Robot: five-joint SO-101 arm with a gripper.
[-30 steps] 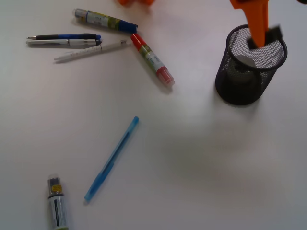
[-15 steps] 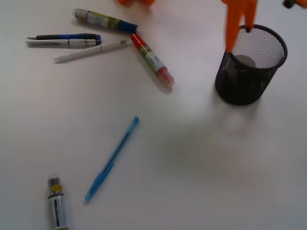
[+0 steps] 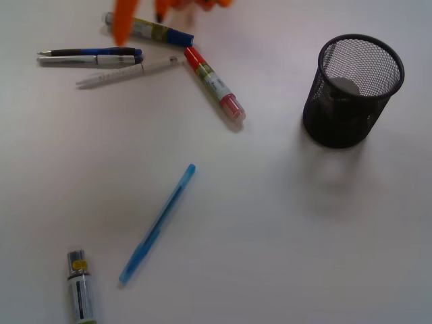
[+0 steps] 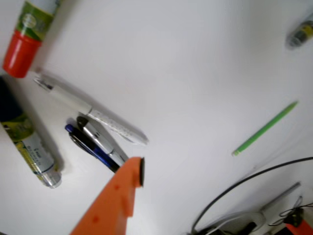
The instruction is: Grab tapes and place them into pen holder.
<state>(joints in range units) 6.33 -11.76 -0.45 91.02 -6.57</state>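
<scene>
Pen holder [image 3: 356,88]: black mesh cup, upright, well off to the side of the gripper [image 3: 140,17]; pale round item inside, possibly tape. Gripper: orange, spread apart, empty, above the pen cluster. Blue-capped marker [image 3: 148,29] and dark pen [image 3: 91,52] just beneath; red-capped marker [image 3: 214,84] near; blue pen [image 3: 157,223] well apart.

Bright even light washing out the white table [image 3: 283,236], soft shadows lying faint, orange gripper [image 3: 138,17] smearing with motion blur, wrist view looking soft.
</scene>
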